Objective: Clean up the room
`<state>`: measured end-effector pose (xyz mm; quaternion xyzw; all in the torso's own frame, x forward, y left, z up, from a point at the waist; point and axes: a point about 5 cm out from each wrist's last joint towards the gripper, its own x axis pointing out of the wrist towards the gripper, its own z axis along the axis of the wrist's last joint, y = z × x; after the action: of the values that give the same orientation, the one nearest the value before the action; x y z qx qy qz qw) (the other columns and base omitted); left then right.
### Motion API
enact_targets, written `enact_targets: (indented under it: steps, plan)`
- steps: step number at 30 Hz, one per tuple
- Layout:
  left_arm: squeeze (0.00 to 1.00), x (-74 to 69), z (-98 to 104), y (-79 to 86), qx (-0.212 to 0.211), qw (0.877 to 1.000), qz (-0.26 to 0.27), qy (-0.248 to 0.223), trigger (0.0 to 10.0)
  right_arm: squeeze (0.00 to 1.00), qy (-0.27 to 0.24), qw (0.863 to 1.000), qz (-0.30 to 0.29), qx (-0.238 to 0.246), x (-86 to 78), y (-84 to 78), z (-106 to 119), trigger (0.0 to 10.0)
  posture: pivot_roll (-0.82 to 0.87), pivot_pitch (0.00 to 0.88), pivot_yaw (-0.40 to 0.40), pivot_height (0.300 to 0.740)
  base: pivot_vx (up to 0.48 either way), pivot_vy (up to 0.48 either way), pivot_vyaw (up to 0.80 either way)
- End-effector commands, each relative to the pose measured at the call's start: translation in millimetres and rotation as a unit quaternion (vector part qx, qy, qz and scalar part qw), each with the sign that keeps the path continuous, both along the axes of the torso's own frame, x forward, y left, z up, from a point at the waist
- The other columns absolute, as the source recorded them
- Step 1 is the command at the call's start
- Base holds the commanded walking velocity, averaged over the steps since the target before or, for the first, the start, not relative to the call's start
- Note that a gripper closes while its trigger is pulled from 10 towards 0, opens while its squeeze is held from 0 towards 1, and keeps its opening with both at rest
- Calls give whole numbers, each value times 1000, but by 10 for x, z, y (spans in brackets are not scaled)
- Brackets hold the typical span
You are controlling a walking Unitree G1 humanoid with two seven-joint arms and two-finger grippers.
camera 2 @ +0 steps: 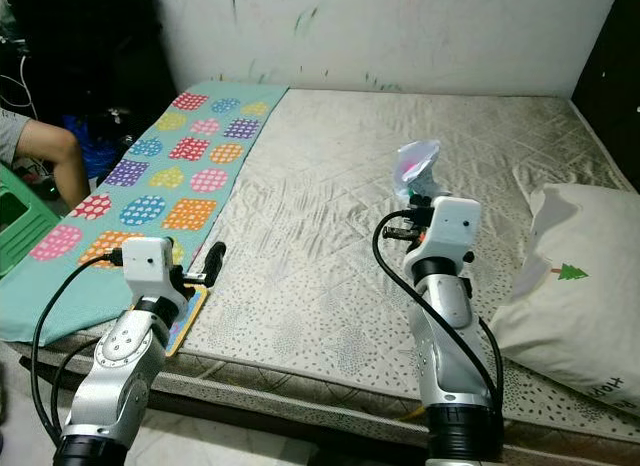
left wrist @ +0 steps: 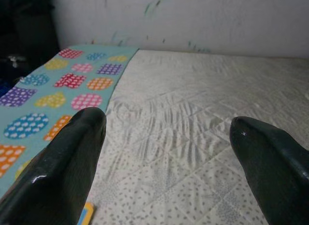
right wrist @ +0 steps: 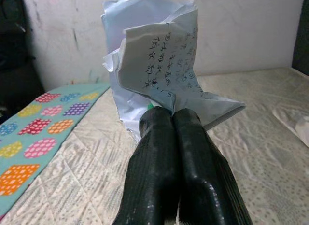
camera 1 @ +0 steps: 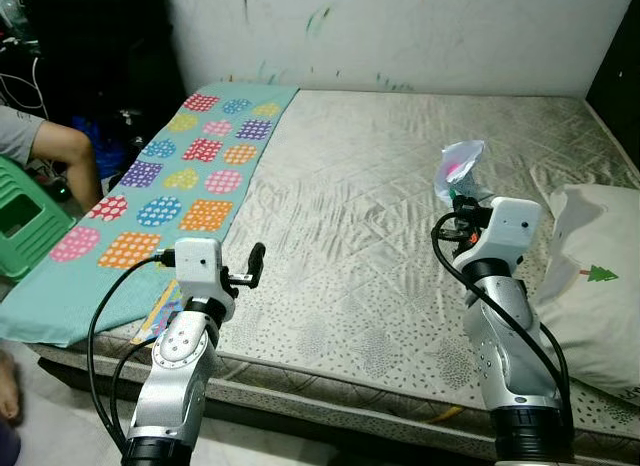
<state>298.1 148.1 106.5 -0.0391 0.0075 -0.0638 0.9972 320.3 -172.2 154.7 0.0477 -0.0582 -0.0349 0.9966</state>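
Observation:
My right gripper [right wrist: 172, 118] is shut on a crumpled sheet of white paper [right wrist: 154, 56] with handwriting on it, held up above the right half of the bare mattress [camera 1: 380, 186]. In the left eye view the paper [camera 1: 458, 171] sticks up just beyond the right wrist. My left gripper [left wrist: 166, 126] is open with nothing between its fingers. It hovers over the near left part of the mattress, beside the edge of a teal mat [camera 1: 190, 176] with coloured dotted patches.
A white pillow [camera 1: 600, 286] lies at the bed's right edge. A flat colourful book [camera 2: 188, 311] pokes out at the near bed edge under my left arm. To the left of the bed are a person's bent leg and a green stool [camera 1: 25, 221].

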Motion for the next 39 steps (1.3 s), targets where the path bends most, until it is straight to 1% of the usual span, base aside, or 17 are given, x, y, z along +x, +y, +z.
enact_targets:
  steps: [1, 4, 10, 14, 15, 16, 18, 20, 22, 26, 29, 30, 33, 35, 36, 37, 39]
  plan:
    - [0, 4, -23, 21, 7, 1000, -2, 3, 10000, 0, -19, 1000, 1, 1, -5, -8, 108, 10000, -125, 1, 97, 740, 0, 0, 0]
    - [0, 18, -22, 4, 7, 1000, -6, 4, 10000, 0, -18, 1000, -1, 1, 3, -11, 113, 10000, -130, 9, 102, 740, 0, 0, 0]
    - [0, 28, -16, 22, 7, 1000, -5, 3, 10000, 0, -17, 1000, -5, -1, -31, -4, 94, 10000, -128, 7, 101, 740, 0, 0, 0]
    - [0, 55, 17, 60, 5, 1000, 10, -3, 10000, 0, -5, 1000, -31, -4, -17, -92, 55, 10000, -109, 0, 84, 740, 0, 0, 0]
    - [0, 55, 17, 60, 5, 1000, 10, -3, 10000, 0, -5, 1000, -31, -4, -17, -92, 55, 10000, -109, 0, 84, 740, 0, 0, 0]
    - [0, 50, 22, 100, 2, 1000, 20, -3, 10000, 0, 0, 999, -45, 4, -3, -126, 43, 10000, -109, 0, 81, 740, 0, 0, 0]
    - [0, 37, 59, 165, -6, 999, 34, -12, 10000, 0, -4, 999, -52, 6, 16, -143, 82, 10000, -120, 0, 84, 740, 0, 0, 0]
    - [0, 32, 81, 189, -7, 999, 42, -16, 10000, 0, -8, 998, -56, 7, 18, -155, 119, 10000, -119, 0, 82, 740, 0, 0, 0]
    - [0, 34, 111, 192, -10, 999, 46, -19, 10000, 0, -20, 998, -57, 9, 21, -169, 187, 10000, -116, 0, 81, 740, 0, 0, 0]
    - [0, 23, 119, 201, -9, 999, 45, -20, 10000, 0, -26, 998, -50, 10, 11, -149, 205, 10000, -109, 0, 79, 740, 0, 0, 0]
    - [0, -8, 78, 261, 1, 999, 44, -15, 10000, 0, -8, 999, -46, 9, -7, -119, 104, 10000, -94, 0, 68, 740, 0, 0, 0]
    - [0, -30, 47, 307, 7, 999, 52, -12, 10000, 0, 1, 999, -41, 8, -18, -102, 46, 10000, -82, 0, 57, 740, 0, 0, 0]
    - [0, -74, 20, 345, 12, 998, 64, -10, 10000, 0, 10, 999, -37, -6, -35, -96, -16, 10000, -61, 0, 38, 740, 0, 0, 0]
    - [0, -158, -20, 399, 12, 996, 83, -5, 10000, 0, 40, 999, -34, -7, -40, -93, -145, 10000, -31, 0, 12, 740, 0, 0, 0]
    - [0, -181, -28, 408, 11, 996, 87, -4, 10000, 0, 47, 998, -32, -8, -43, -89, -171, 10000, -26, 0, 8, 740, 0, 0, 0]
    - [0, -242, -46, 425, 5, 996, 94, -1, 10000, 0, 54, 998, -22, 0, -49, -59, -220, 10000, -14, 0, -7, 740, 0, 0, -800]
    - [0, -283, -70, 431, -4, 995, 99, 1, 10000, 0, 55, 998, -9, -9, -18, 4, -240, 10000, -8, 0, -17, 740, 0, 0, -800]
